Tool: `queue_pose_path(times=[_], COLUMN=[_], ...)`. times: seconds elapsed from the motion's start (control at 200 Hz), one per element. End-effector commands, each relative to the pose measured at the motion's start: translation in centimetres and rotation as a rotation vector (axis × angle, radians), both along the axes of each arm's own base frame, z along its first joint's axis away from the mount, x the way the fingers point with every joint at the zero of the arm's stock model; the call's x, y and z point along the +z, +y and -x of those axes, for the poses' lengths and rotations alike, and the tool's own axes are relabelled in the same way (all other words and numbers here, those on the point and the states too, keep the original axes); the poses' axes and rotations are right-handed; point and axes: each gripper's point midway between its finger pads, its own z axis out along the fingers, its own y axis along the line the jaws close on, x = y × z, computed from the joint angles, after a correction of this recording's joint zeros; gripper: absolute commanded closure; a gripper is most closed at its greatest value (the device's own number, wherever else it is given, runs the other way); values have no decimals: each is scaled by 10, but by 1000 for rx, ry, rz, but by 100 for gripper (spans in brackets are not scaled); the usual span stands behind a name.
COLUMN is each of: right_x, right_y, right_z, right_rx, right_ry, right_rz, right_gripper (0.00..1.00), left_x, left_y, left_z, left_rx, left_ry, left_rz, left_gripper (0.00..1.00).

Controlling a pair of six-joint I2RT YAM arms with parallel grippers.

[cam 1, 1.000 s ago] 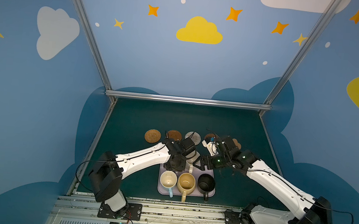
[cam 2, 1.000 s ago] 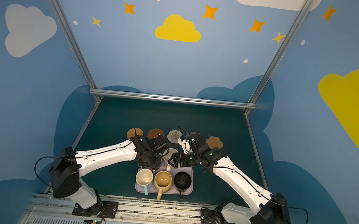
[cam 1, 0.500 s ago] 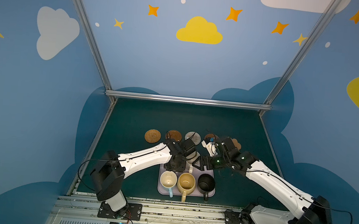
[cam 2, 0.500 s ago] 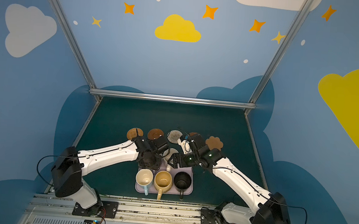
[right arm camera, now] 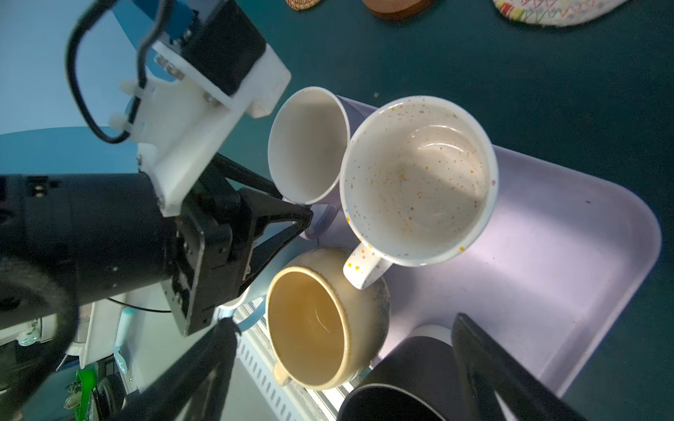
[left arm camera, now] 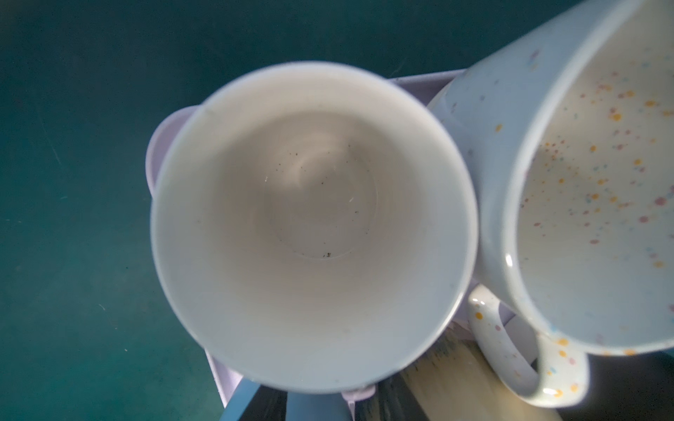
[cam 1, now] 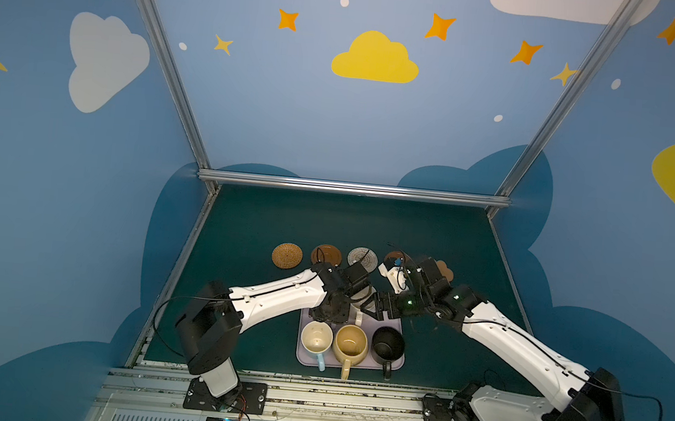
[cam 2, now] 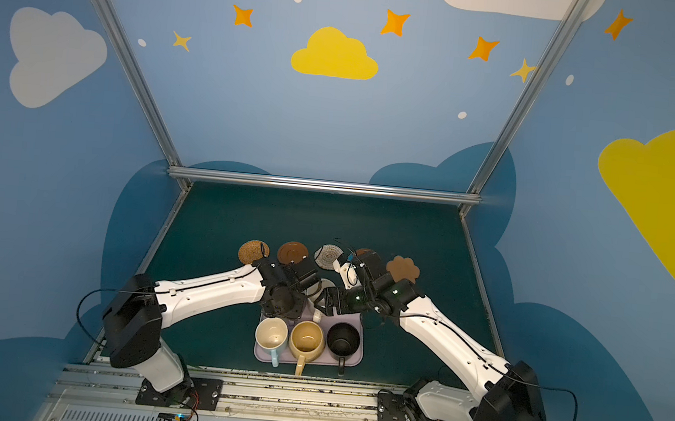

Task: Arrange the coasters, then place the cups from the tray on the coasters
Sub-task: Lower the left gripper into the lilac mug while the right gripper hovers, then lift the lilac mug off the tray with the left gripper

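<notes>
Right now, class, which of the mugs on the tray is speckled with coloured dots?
The cream-white mug, standing right beside the lilac mug. It alone carries small coloured dots, inside and out; no other mug shows any.

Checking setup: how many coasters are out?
5, in a row beyond the lilac tray: tan woven round, dark-brown wooden disc, whitish woven round, second dark-brown disc (partly hidden), tan cork paw.

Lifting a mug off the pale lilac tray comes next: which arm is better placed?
Left. The left pincer looks pinched on the handle of the lilac ceramic mug; the right pincer hangs open above the pale lilac tray, empty.
</notes>
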Motion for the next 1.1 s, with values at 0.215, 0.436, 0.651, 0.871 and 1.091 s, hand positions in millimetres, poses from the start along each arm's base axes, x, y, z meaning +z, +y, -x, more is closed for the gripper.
queue_pose_path(times=[0.215, 0.436, 0.651, 0.871, 1.091], right_x=[-8, -10, -16, -18, -19], right_y=[5, 5, 2, -1, 0], right_z=[4, 2, 3, 4, 6], right_rx=[24, 20, 13, -9, -8], right_ry=[16, 11, 12, -1, 4], right_rz=[-7, -1, 12, -10, -24], right_gripper=[8, 8, 9, 9, 10], left_x=[-16, -19, -22, -24, -22], left_y=[3, 2, 3, 3, 4], left_z=[-4, -7, -7, -6, -7], left_rx=[-10, -16, -17, -19, -17], left_ry=[-8, -20, -24, -31, -44], left_rz=[-43, -45, -41, -33, -28], left_gripper=[63, 67, 69, 77, 81])
